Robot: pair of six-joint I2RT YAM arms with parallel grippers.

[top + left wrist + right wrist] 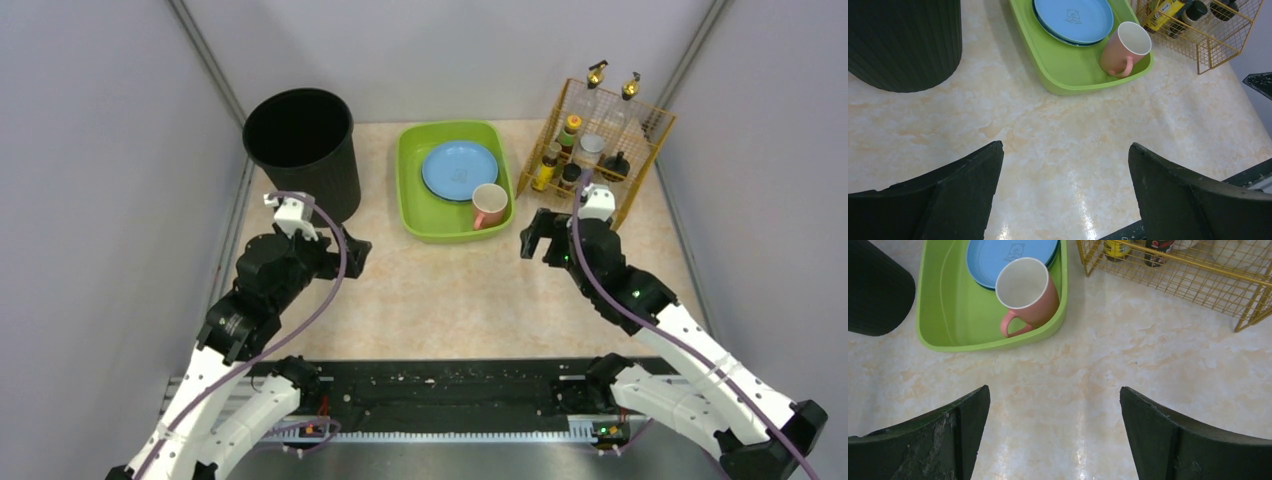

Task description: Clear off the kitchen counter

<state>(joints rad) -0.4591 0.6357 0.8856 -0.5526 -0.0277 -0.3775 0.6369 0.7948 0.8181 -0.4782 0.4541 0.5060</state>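
Note:
The kitchen counter (460,290) is a beige, faintly speckled stone-look top, also in the left wrist view (1063,150) and the right wrist view (1058,405). My left gripper (352,252) hovers open and empty over its left part, near the bin; its fingertips (990,160) frame bare counter. My right gripper (532,238) hovers open and empty over the right part, just in front of the wire rack; its fingertips (1133,405) also frame bare counter.
A black ribbed bin (302,150) stands at the back left. A lime-green tub (412,200) at the back middle holds a blue plate (458,168) and a pink mug (489,205). A yellow wire rack (640,160) with bottles stands at the back right. A black rail (450,390) runs along the near edge.

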